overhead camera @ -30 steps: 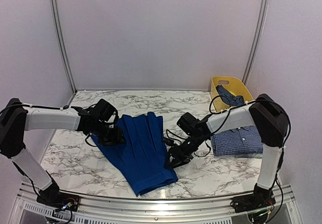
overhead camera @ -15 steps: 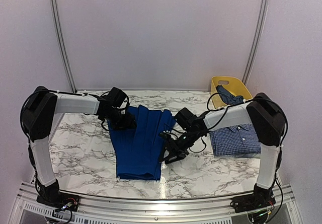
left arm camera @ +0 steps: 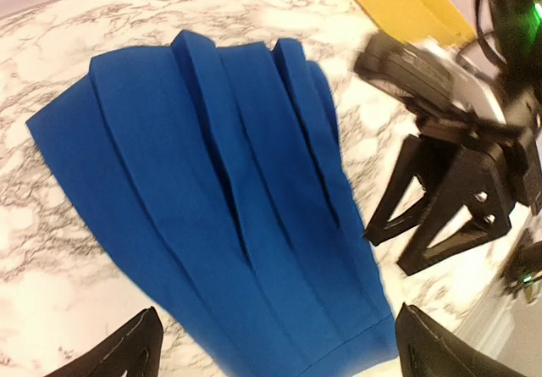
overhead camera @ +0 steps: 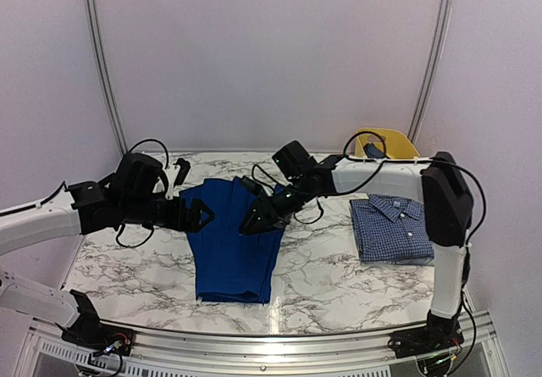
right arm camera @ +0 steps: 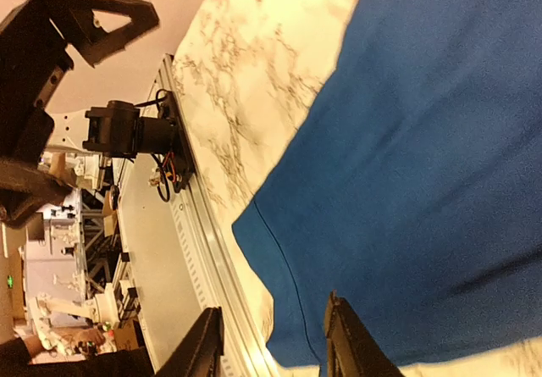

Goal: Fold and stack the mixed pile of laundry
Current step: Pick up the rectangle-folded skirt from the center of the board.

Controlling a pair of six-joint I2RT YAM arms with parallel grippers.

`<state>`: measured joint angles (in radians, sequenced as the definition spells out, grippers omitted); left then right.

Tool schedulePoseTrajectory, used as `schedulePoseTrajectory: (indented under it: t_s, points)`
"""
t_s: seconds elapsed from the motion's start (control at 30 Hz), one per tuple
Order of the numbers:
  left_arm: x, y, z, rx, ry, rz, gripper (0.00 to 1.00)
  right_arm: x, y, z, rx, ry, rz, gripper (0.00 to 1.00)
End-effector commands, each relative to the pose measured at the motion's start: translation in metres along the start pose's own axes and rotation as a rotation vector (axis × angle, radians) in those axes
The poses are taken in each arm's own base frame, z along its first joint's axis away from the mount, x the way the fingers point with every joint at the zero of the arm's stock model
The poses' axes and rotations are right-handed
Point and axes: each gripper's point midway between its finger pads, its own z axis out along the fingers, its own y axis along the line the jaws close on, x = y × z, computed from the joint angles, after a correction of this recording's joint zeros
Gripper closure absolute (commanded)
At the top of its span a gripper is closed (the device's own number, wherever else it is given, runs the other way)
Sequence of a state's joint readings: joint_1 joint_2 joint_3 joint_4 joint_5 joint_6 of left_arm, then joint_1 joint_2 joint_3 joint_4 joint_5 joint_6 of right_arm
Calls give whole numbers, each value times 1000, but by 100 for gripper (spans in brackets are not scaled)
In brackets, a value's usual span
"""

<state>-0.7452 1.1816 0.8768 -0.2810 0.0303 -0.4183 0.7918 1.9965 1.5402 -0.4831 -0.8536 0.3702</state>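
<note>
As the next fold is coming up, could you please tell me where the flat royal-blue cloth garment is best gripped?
Probably at the two near corners of the royal-blue cloth garment, approached from its left and right sides: it lies flat with lengthwise pleats, and its straight near hem is a free, unobstructed edge.

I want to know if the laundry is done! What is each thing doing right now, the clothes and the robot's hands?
Blue garment: spread flat, pleated, not held.
Checked shirt: folded flat, not held.
Left gripper: open, empty.
Right gripper: open, empty.
Yellow tub: partly hidden behind the right arm.
</note>
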Motion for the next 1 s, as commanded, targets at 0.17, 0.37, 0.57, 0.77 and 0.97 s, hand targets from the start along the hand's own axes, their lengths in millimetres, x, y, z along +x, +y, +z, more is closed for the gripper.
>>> schedulePoseTrajectory:
  t_s: [0.17, 0.37, 0.57, 0.77, 0.97]
  points:
    - [90, -35, 8, -127, 95, 542, 1, 85, -81, 51, 58, 266, 95, 82]
    - [123, -60, 24, -176, 152, 929, 1, 118, -114, 52, 87, 294, 165, 91]
    - [159, -70, 44, -197, 232, 1144, 4, 127, -124, 54, 89, 294, 174, 95]
    - [186, -85, 61, -180, 267, 1246, 8, 124, -125, 53, 76, 285, 174, 95]
    - [179, -62, 83, -382, 264, 1313, 37, 126, -124, 50, 66, 293, 158, 95]
